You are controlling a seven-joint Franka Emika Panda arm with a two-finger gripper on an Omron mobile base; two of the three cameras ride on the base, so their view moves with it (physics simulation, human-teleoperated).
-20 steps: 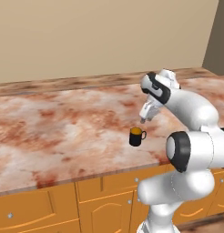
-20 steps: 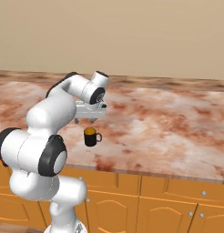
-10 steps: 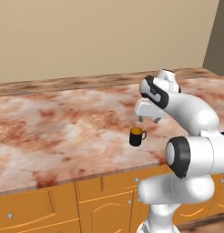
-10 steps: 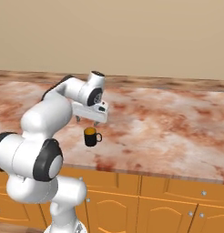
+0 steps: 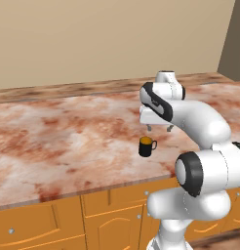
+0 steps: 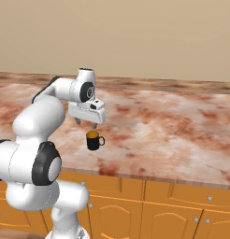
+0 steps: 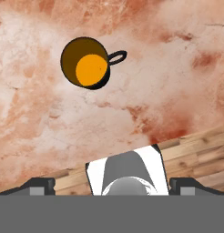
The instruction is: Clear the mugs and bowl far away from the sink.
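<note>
we see one of the mugs standing upright on the counter, near its front edge at the centre of the left base view. our gripper hovers just above it, jaws spread wide and empty. the risk we judge: the mug sits off-centre, upper left in the hand view, so descending unaligned could clip the rim, tip it or nudge it toward the edge.

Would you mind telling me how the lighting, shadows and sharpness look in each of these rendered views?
Left base view: flat, even light, no glare; the mug is sharp, standing on the counter. Right base view: equally crisp, with the open gripper above the mug. Hand view: sharp, the mug casting no visible shadow.
</note>
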